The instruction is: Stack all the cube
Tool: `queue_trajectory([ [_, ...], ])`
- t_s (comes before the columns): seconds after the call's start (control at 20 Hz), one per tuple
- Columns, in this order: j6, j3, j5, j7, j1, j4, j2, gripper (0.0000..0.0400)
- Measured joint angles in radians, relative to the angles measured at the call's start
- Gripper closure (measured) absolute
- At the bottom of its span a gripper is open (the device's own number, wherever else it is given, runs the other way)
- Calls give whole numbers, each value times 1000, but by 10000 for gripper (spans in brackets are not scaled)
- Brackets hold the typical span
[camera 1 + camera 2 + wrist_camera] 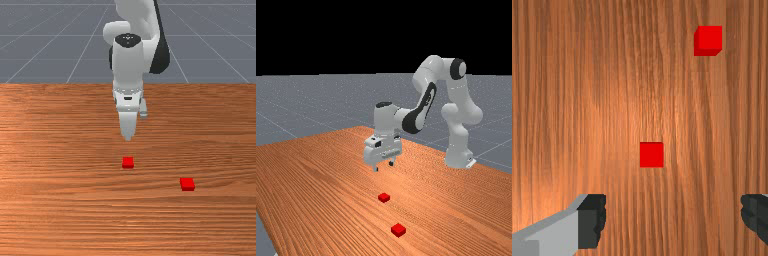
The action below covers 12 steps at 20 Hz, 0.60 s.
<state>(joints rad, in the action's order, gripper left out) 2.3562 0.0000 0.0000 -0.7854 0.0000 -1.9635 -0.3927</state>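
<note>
1 red cube (128, 162) lies nearer the claw (384, 166), another red cube (187, 184) farther out toward the front view's right, both square-faced, apart on the counter (60, 150). The claw points down from the bent arm (431, 70), above the counter, its 2 fingers (591, 222) wide apart

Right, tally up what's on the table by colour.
Red: 2, the near-hand cube and the far one
Total: 2
</note>
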Motion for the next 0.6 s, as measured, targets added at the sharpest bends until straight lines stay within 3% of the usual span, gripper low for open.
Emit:
queue_trajectory([
  [0.05, 0, 0, 0, 0, 0, 0, 0, 151],
  [0.1, 0, 0, 0, 0, 0, 0, 0, 242],
  [0.15, -3, -4, 2, 21, 3, 0, 1, 147],
  [0.2, -5, -6, 3, 33, 4, 0, 2, 89],
  [0.3, -7, -9, 4, 45, 5, 1, 3, 33],
  [0.35, -69, -41, 14, 198, 18, -13, 42, 176],
  [0.4, -121, -75, 26, 356, 22, -4, 79, 263],
  [0.5, -177, -132, 54, 701, 33, 11, 113, 349],
  [0.6, -205, -175, 88, 1065, 58, 17, 119, 381],
])
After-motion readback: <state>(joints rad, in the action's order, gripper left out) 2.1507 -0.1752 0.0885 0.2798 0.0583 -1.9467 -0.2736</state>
